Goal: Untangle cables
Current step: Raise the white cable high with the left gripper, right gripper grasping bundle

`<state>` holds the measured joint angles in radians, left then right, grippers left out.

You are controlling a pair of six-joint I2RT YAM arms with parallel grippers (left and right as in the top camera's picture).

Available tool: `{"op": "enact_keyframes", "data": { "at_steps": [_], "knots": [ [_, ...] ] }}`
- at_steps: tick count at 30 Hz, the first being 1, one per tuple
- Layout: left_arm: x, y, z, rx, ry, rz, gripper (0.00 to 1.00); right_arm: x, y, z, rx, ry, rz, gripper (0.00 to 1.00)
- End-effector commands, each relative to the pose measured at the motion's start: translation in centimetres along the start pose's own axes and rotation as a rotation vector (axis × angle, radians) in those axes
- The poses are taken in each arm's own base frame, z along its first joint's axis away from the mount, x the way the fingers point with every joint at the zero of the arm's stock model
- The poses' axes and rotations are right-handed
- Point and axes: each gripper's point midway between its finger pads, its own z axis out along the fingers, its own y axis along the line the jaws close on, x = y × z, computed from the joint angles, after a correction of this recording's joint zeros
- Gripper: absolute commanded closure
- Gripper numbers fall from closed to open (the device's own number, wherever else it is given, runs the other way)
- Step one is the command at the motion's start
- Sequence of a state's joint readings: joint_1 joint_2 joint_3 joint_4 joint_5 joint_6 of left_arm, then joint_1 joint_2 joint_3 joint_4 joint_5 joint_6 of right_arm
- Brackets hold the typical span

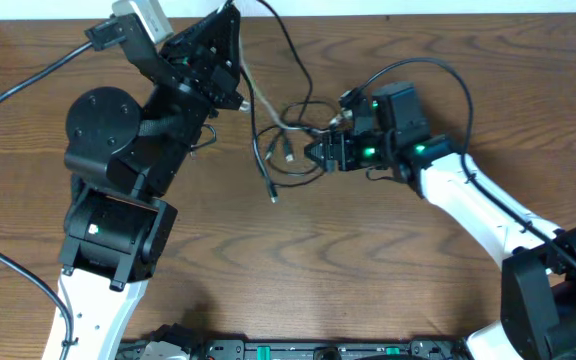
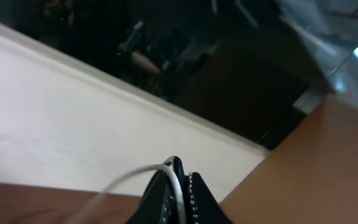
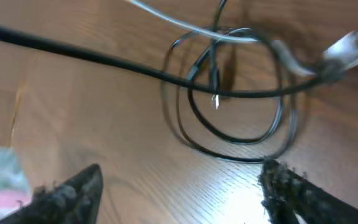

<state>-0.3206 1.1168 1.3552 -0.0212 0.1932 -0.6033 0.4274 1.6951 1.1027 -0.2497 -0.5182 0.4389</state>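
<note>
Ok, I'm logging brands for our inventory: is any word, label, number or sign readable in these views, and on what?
None can be read: no lettering shows on the black cable, the white cable or the table, and the right arm shows only green lights.

Right wrist view motion-blurred: thin white cable (image 3: 185, 26) ends in a smeared pale plug (image 3: 351, 45), cut by the right edge. Pink-teal blob (image 3: 2, 180) at left edge, can't ID. Left wrist: left pincer (image 2: 183, 177) cropped at bottom, background unfocused.

The table (image 3: 104, 124) shows smooth, faintly glossy wood grain; the black cable (image 3: 235, 140) looks plastic-coated, though blurred.
</note>
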Motion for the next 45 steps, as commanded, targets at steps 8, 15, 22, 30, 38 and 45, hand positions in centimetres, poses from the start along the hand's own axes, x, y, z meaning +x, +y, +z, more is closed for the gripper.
{"op": "enact_keyframes", "data": {
  "at_steps": [8, 15, 22, 30, 38, 45],
  "knots": [
    [-2.3, -4.3, -0.9, 0.201, -0.041, -0.186, 0.92, -0.1, -5.6, 2.1, 0.334, -0.126, 0.276, 0.27],
    [-5.1, -7.2, -2.7, 0.323, -0.131, -0.211, 0.93, 1.7, -9.1, 4.1, 0.404, -0.069, 0.323, 0.27],
    [-10.2, -9.1, -6.3, 0.378, -0.359, -0.2, 0.92, 2.3, -11.9, 4.4, 0.457, -0.058, 0.366, 0.26],
    [-13.4, -9.4, -9.2, 0.377, -0.522, -0.219, 0.93, 2.8, -14.0, 3.4, 0.517, -0.044, 0.407, 0.27],
    [-12.7, -8.7, -8.5, 0.338, -0.495, -0.226, 0.92, 1.9, -4.1, 5.7, -0.064, 0.086, -0.041, 0.12],
    [-13.5, -8.9, -8.8, 0.352, -0.536, -0.229, 0.92, 4.5, -0.7, 7.1, -0.141, 0.161, -0.074, 0.04]
  ]
}}
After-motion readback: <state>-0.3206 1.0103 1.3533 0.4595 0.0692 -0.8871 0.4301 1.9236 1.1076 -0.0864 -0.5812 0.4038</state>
